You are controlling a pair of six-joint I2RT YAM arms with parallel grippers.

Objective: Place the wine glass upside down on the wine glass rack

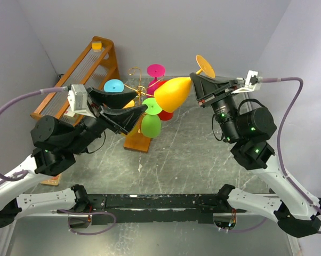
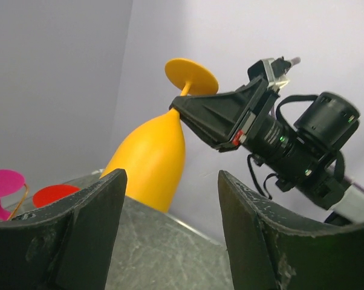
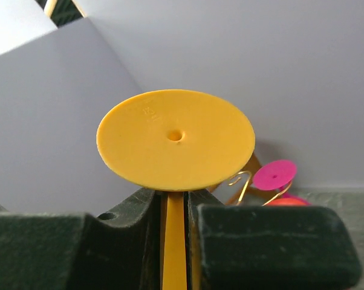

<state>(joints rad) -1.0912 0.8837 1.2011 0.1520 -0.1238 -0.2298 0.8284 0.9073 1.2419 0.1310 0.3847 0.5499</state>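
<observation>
The yellow wine glass [image 1: 174,92] hangs in the air, tilted, its bowl toward the rack and its foot up and to the right. My right gripper [image 1: 199,85] is shut on its stem [image 3: 174,241], just under the round foot [image 3: 176,139]. The gold wire rack [image 1: 136,80] on its small wooden base [image 1: 138,140] stands just left of the bowl and holds cyan [image 1: 113,85], magenta [image 1: 155,70], green [image 1: 151,122] and red [image 1: 166,114] glasses upside down. My left gripper [image 1: 134,106] is open and empty beside the rack; its view shows the yellow glass [image 2: 152,160] ahead.
A larger slanted orange wooden shelf rack [image 1: 78,72] stands at the back left against the wall. Grey walls close in the table on the left, back and right. The right wrist view shows gold wire [image 3: 242,181] and the magenta foot [image 3: 274,174] beyond the glass.
</observation>
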